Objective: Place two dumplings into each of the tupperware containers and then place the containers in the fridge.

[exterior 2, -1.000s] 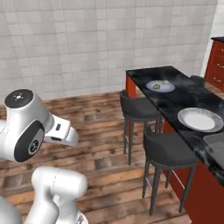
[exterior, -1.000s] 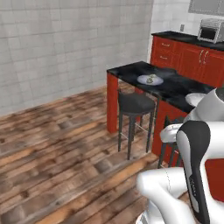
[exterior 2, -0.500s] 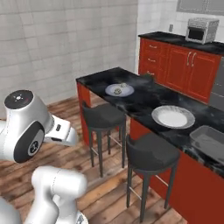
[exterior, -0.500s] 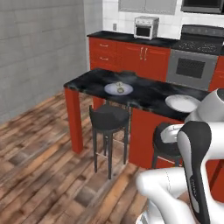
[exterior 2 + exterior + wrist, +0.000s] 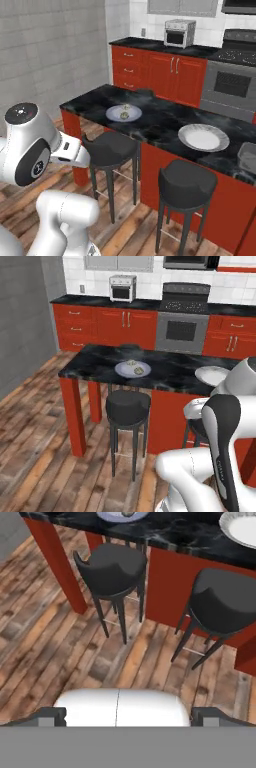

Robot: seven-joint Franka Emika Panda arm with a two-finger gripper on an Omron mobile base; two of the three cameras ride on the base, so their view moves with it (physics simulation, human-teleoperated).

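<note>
Pincer tucked low over floor, empty, apart or together unclear, since dumplings on plate well out of reach.

arm: folded up tight over the base, white links with dark joints; rises lower right in left base view, lower left in right base view
upper link: round white housing with dark joint face, sits high at left edge of right base view; a short white segment sticks out from it to the right
lower link: white rounded segment below that housing, curving down to the bottom edge
elbow: dark band wraps the white link, upright
hand camera: looks down and forward
gripper: two dark tips sit far apart near the bottom corners of hand view, nothing between them
</note>
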